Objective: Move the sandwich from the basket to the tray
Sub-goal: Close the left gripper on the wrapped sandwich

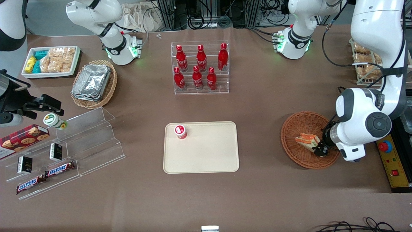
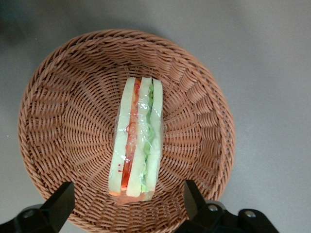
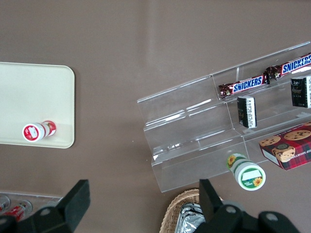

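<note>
The sandwich (image 1: 307,140), a clear-wrapped wedge of white bread with red, orange and green layers, lies in the middle of the reddish-brown wicker basket (image 1: 289,129) toward the working arm's end of the table. My gripper (image 1: 320,149) hovers well above the basket. In the left wrist view the sandwich (image 2: 138,138) sits in the basket (image 2: 53,111) and my gripper (image 2: 127,204) is open, one black finger on either side of the sandwich's wide end, apart from it. The cream tray (image 1: 206,158) lies mid-table.
A small red-capped bottle (image 1: 181,131) stands on the tray near one corner. A clear rack of red bottles (image 1: 200,67) stands farther from the front camera than the tray. A yellow control box (image 1: 393,164) sits beside the basket at the table's end.
</note>
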### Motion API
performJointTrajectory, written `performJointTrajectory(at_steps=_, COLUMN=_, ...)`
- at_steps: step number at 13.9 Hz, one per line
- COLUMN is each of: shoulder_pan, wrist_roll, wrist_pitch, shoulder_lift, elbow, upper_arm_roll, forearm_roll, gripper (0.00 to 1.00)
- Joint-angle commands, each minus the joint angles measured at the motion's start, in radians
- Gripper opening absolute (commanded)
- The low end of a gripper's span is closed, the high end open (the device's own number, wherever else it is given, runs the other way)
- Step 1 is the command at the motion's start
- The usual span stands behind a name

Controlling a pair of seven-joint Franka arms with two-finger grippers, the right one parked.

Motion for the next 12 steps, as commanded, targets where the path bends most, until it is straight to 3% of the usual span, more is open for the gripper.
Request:
performJointTrajectory(at_steps=1, shoulder_pan=0.000, wrist_roll=-0.019, wrist_pitch=0.017, shoulder_lift=0.012, elbow=-0.008, upper_arm_roll=0.002, forearm_roll=-0.011, gripper=1.00)
performJointTrajectory(at_steps=12, shoulder_pan=0.008, wrist_roll=-0.019, wrist_pitch=0.138, shoulder_lift=0.021, elbow=-0.115, upper_arm_roll=0.003, forearm_roll=-0.029, gripper=1.00)
